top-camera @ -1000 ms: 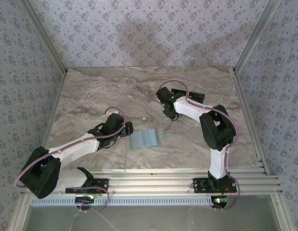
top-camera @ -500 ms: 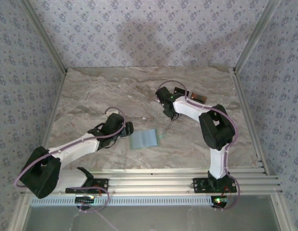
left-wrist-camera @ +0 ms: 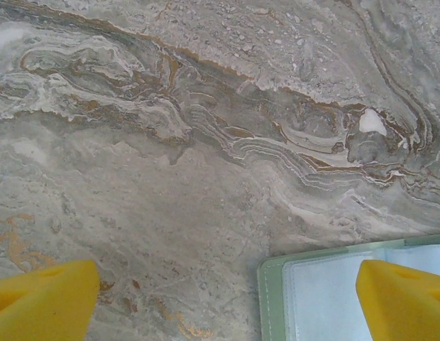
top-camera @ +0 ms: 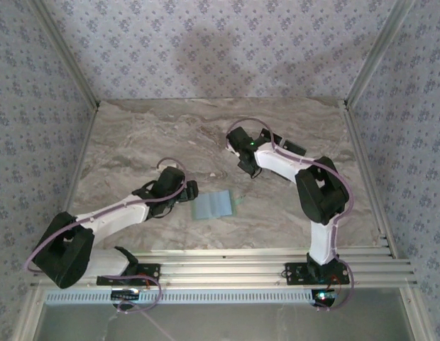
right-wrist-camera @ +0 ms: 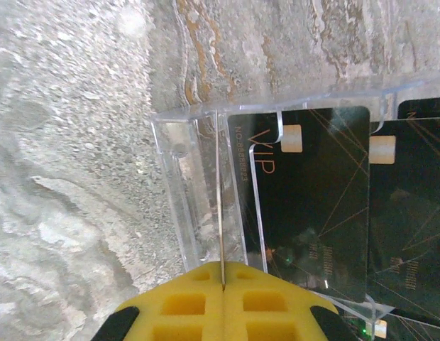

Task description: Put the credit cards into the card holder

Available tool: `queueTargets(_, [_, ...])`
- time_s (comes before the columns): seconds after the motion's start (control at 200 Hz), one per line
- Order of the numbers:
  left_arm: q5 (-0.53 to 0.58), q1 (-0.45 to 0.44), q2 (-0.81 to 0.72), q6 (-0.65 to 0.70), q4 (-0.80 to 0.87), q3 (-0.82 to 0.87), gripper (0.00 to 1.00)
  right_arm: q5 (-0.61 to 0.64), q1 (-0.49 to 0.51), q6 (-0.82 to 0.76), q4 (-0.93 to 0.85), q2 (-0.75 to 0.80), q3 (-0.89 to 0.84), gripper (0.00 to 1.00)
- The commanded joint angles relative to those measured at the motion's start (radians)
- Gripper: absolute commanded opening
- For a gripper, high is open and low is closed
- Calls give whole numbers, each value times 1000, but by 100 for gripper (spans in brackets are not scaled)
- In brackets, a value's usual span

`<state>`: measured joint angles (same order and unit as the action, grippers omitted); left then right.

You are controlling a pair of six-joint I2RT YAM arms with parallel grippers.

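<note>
The card holder lies open and flat on the marble table, pale green with a clear inner pocket. My left gripper hangs open just left of it, and its yellow fingers straddle the holder's left edge. My right gripper is shut on one credit card, seen edge-on as a thin line rising from between the yellow pads. Further black credit cards with "VIP" lettering lie in a clear plastic tray below it. From above, the right gripper is at the table's back middle.
The clear tray with dark cards sits right of the right wrist. Metal rails run along the near edge, and patterned walls close in the back and sides. Bare marble stretches across the back left.
The right gripper's jaws have closed onto a card, and its wrist has shifted slightly left and away from the tray. The left arm and the card holder have stayed put.
</note>
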<state>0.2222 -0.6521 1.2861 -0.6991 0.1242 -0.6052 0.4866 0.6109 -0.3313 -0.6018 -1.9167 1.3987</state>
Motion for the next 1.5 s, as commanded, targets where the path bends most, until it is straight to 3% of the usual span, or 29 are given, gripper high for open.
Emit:
queueTargets(0.0, [-13,7,20,17,8,-38,94,16,13,-23,-12,50,36,3])
queueTargets(0.175, [-4,7,14,33,28,-49,94,56,64,-11,-35,115,58,0])
queueTargets(0.295, [-8,7,8,61,69,-66,94,7,89,98,-77,175,85,0])
queueTargets(0.495, [-16,-10,0,106,151,-78,94,-322,74,420,-101,290,17,0])
queueTargets(0.65, [-8,-66,13,105,171,-80,95,-637,28,652,85,403,-195,0])
queueTargets(0.829, [45,-143,64,82,189,-94,95,-851,6,864,320,477,-432,0])
queueTargets(1.114, [191,-218,139,26,299,-124,95,-903,50,987,473,491,-572,0])
queueTargets(1.494, [246,-245,190,-18,368,-138,95,-985,52,1016,635,433,-634,0])
